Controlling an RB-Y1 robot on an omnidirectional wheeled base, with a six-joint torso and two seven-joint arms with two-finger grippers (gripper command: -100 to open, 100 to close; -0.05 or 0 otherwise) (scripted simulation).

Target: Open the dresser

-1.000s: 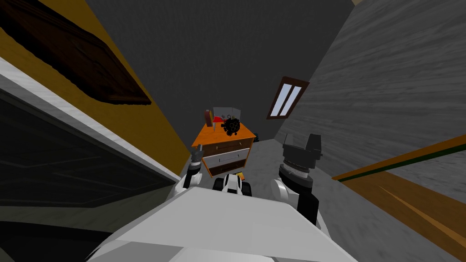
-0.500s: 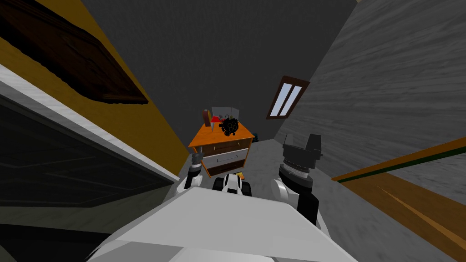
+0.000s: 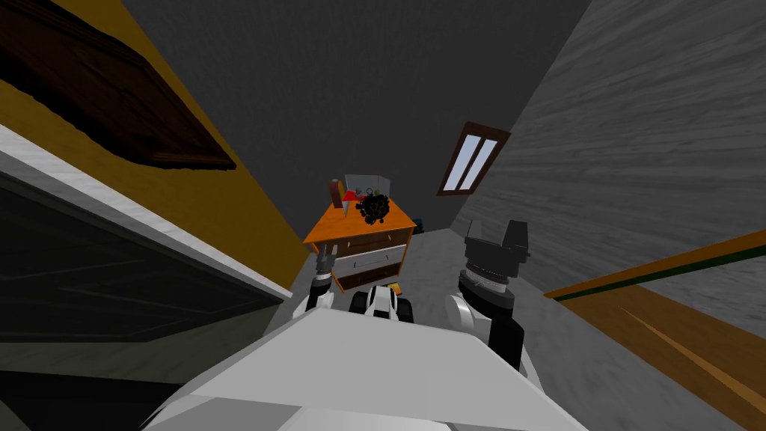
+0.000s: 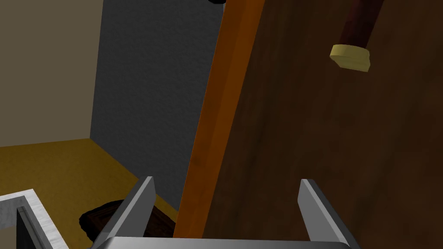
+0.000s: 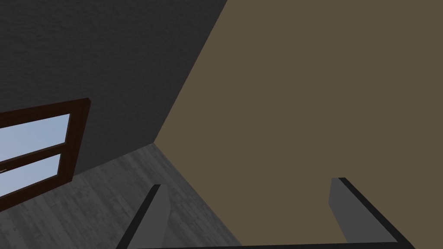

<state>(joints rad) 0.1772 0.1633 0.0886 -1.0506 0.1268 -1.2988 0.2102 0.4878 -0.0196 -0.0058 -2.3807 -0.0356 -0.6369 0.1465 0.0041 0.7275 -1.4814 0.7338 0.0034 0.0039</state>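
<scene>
An orange-topped dresser (image 3: 359, 223) stands ahead against the dark wall, with a brown top drawer, a white middle drawer (image 3: 372, 259) and a brown bottom one. My left gripper (image 3: 325, 259) is at its front left corner, beside the drawers. In the left wrist view the gripper (image 4: 226, 181) is open, its fingers straddling the orange side edge (image 4: 216, 112) and the dark brown drawer front (image 4: 311, 142), gripping nothing. A dark handle with a pale yellow mount (image 4: 351, 57) lies well ahead of the fingers. My right arm (image 3: 490, 277) is raised at my right, its gripper (image 5: 247, 183) open and empty.
A black clump (image 3: 372, 209), a red item (image 3: 349, 198) and a grey box sit on the dresser top. A yellow wall with a dark brown panel (image 3: 112, 97) runs along the left, above a pale ledge (image 3: 149, 224). A window (image 3: 473, 161) is on the dark wall ahead.
My left gripper has gone from shut to open at the dresser's corner. The head view has shifted slightly, with the dresser now a little further left.
</scene>
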